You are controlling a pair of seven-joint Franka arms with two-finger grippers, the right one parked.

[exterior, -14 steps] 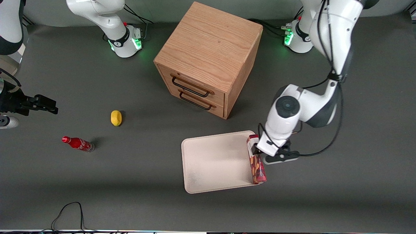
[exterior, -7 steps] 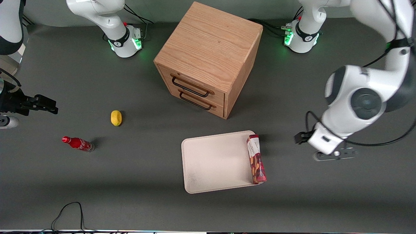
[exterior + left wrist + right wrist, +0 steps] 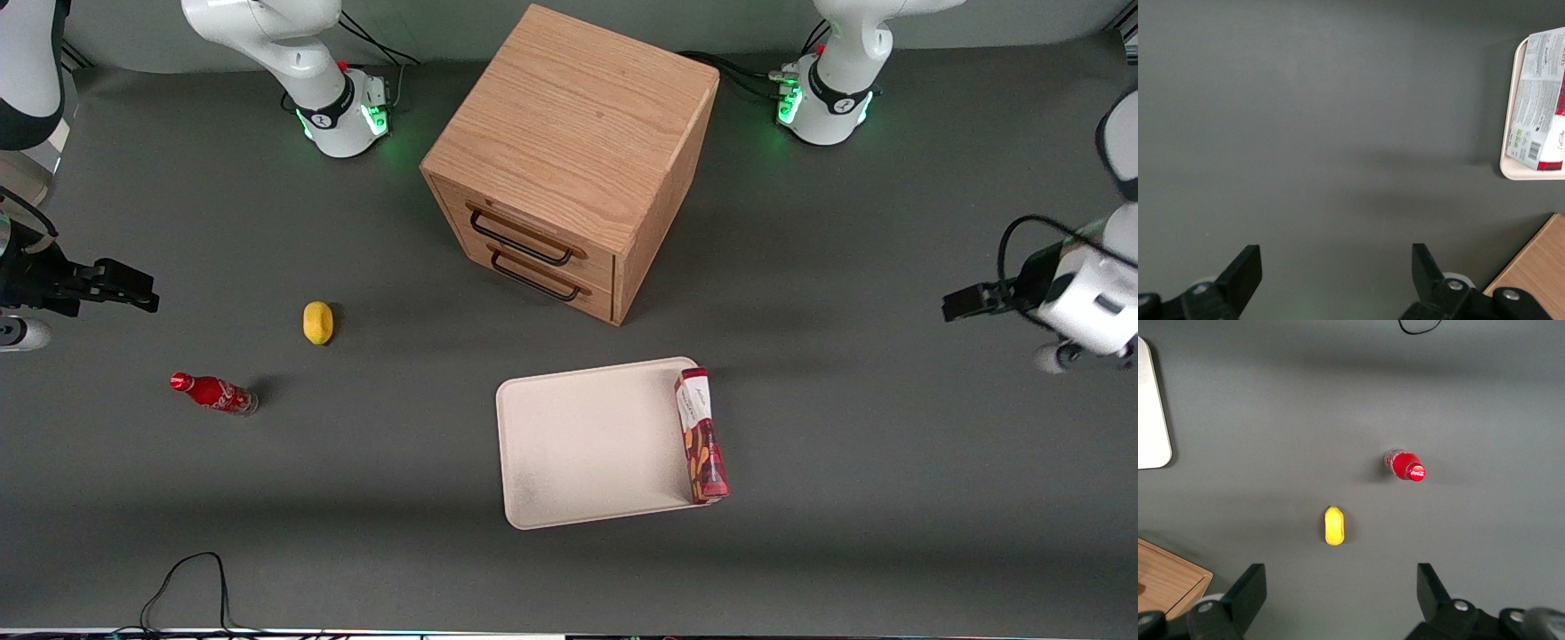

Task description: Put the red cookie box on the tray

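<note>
Red cookie box [image 3: 701,435] is lying along tray [image 3: 587,444] edge at 3 o'clock; gripper [image 3: 1337,280] is hovering well apart, fingers spread, empty. Placement looks done; only parking remains.

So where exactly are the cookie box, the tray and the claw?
red cookie box [image 3: 701,436], front view, its upper face.
tray [image 3: 587,440], front view, bare floor.
gripper [image 3: 1337,270], left wrist view, open, between fingertips, above bare table.

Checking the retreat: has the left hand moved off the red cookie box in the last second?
Yes. The hand, open, has swung away from the red cookie box on the tray, toward the working arm's end of the table, past the cabinet.
</note>
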